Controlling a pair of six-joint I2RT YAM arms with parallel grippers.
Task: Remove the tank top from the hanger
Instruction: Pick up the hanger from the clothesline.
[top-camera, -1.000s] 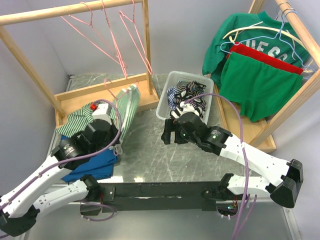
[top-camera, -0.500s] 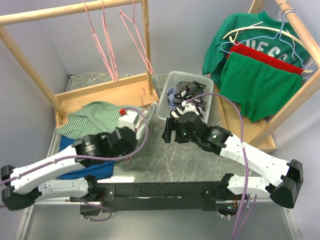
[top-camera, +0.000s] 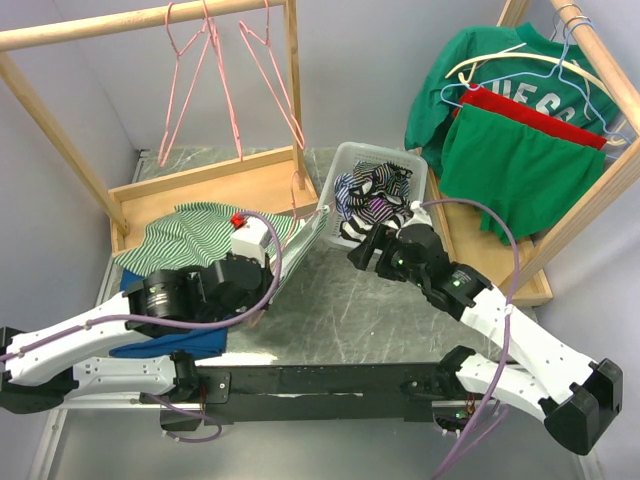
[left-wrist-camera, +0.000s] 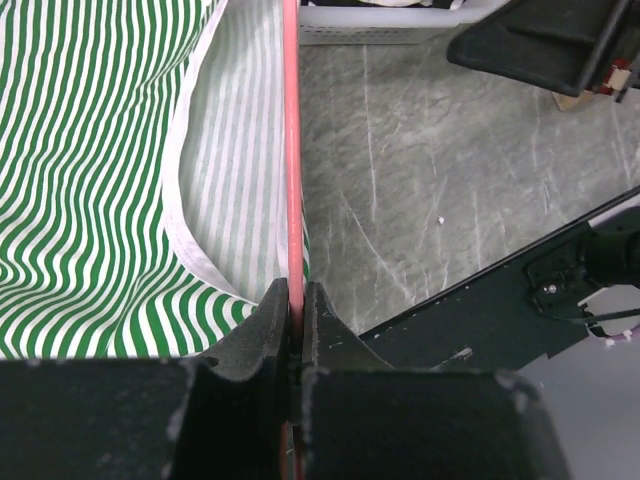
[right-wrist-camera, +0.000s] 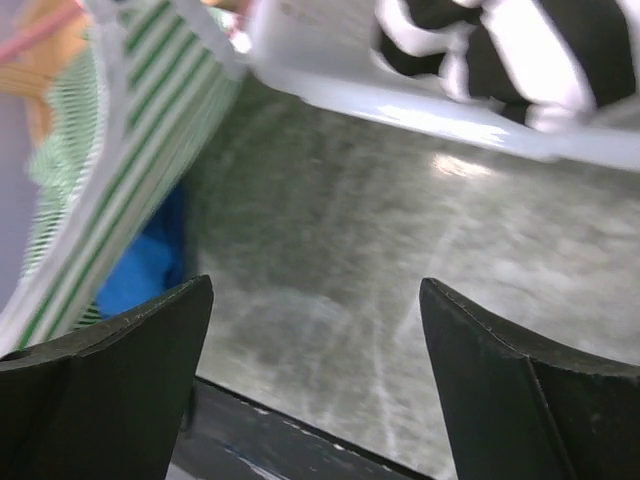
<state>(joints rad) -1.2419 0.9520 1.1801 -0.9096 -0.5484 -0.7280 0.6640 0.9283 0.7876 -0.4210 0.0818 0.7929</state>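
The green-and-white striped tank top (top-camera: 190, 232) lies over the left rack's wooden base and stretches right toward the bin. It is still on a pink wire hanger (top-camera: 297, 186). My left gripper (top-camera: 262, 272) is shut on the hanger's wire; in the left wrist view the pink wire (left-wrist-camera: 292, 150) runs straight up from between my closed left gripper (left-wrist-camera: 295, 300), with the striped top (left-wrist-camera: 90, 170) to its left. My right gripper (top-camera: 366, 250) is open and empty, just in front of the bin. In the right wrist view it (right-wrist-camera: 315, 330) hovers over bare table, with the top (right-wrist-camera: 130, 130) at the left.
A clear plastic bin (top-camera: 330, 192) holds black-and-white clothes. A blue garment (top-camera: 170, 342) lies under my left arm. The left wooden rack (top-camera: 130, 20) carries swinging pink hangers (top-camera: 200, 70). The right rack holds green garments (top-camera: 510, 165) on hangers.
My left gripper has moved right with the hanger, dragging the striped top toward the bin. My right gripper has shifted right, nearer the bin. The pink rack hangers swing.
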